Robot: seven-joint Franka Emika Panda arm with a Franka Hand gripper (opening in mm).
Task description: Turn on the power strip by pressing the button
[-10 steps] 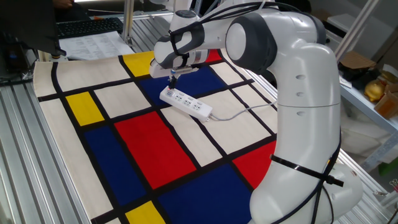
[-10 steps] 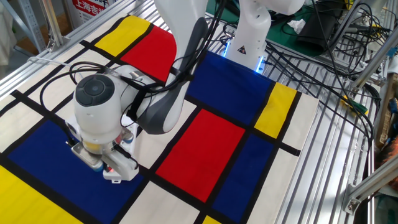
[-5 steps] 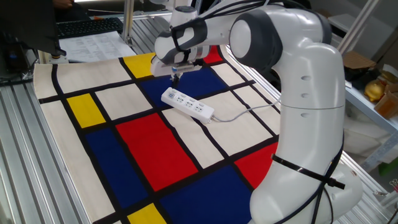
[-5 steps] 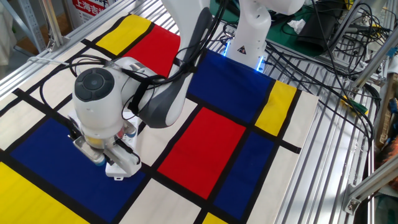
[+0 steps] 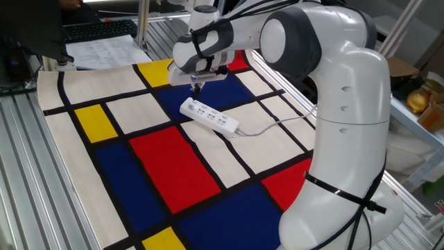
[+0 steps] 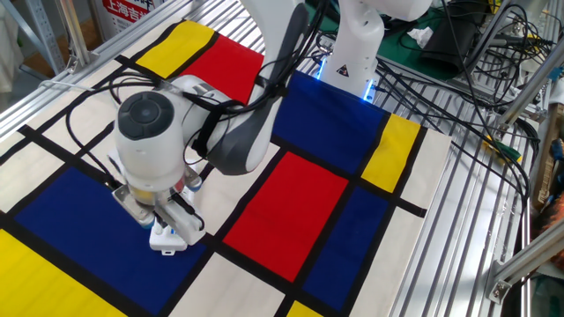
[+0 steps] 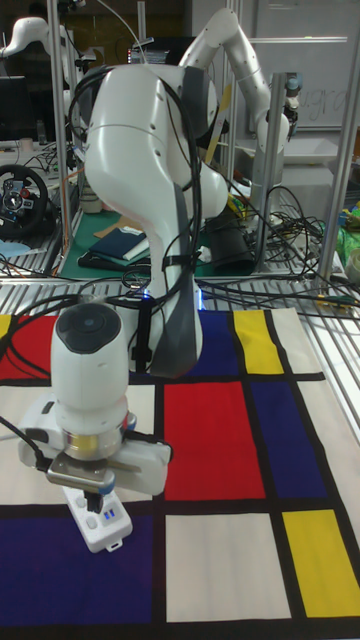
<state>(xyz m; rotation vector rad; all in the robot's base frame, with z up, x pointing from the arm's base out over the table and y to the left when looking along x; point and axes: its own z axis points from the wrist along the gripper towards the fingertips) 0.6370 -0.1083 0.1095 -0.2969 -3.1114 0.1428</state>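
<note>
The white power strip (image 5: 209,117) lies slanted on the mat where a blue, a white and a red field meet. Its pale cord (image 5: 272,125) runs off to the right. My gripper (image 5: 196,88) hangs a little above the strip's far-left end, its dark fingertips pressed together and holding nothing. In the other fixed view the wrist covers most of the power strip (image 6: 167,238), so only one end shows under the gripper (image 6: 174,220). The tall fixed view shows the gripper (image 7: 97,489) just over the power strip (image 7: 106,527). I cannot pick out the button.
A mat of red, blue, yellow and white fields (image 5: 159,163) covers the table. A keyboard (image 5: 97,29) and papers (image 5: 104,50) lie beyond the far left corner. Cables (image 6: 458,88) trail over the metal frame, and the arm's base (image 6: 352,53) stands at the mat's edge.
The gripper has risen off the strip's end, where its tips stood a second ago, and now hangs slightly higher. The strip lies about where it was.
</note>
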